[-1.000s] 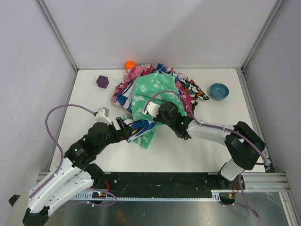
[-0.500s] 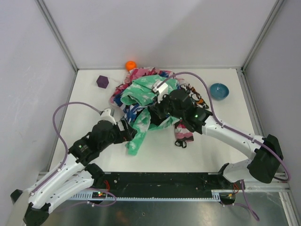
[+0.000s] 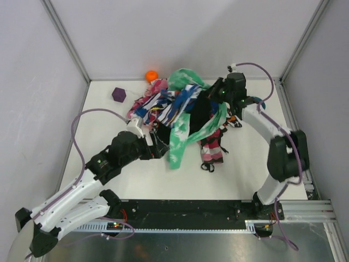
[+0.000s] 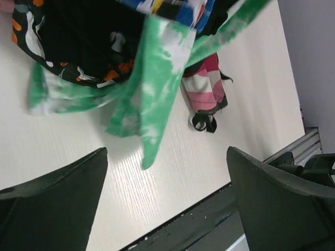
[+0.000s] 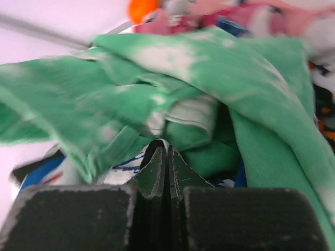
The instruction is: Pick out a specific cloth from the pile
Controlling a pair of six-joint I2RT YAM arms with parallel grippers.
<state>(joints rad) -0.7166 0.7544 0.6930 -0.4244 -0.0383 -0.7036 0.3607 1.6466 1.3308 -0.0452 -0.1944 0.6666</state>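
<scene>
The pile (image 3: 163,106) lies at the table's back middle. My right gripper (image 3: 214,94) is shut and holds a bunch of its cloths up. The mint-green and white cloth (image 3: 180,136) hangs from it in a long strip, and a blue-white-black striped cloth (image 3: 177,101) hangs beside that. A plain black patch (image 3: 203,109), perhaps the cloth, hangs just under that gripper; I cannot tell if it is pinched. In the right wrist view the gripper (image 5: 167,149) is closed with green cloth (image 5: 172,68) all around it. My left gripper (image 3: 158,146) is open and empty at the pile's near-left edge. Its view shows it (image 4: 166,172) over bare table, with the green strip (image 4: 152,94) and the black orange-print cloth (image 4: 78,47) ahead.
A pink striped cloth (image 3: 212,150) lies alone on the table near the hanging strip, and also shows in the left wrist view (image 4: 205,89). An orange ball (image 3: 151,75) and a purple block (image 3: 119,94) sit at the back left. A blue bowl (image 3: 259,102) is half hidden behind the right arm.
My right gripper has come down lower and swung to the back right, dragging the green, striped and black cloths along. My left gripper has crept forward to the pile's edge.
</scene>
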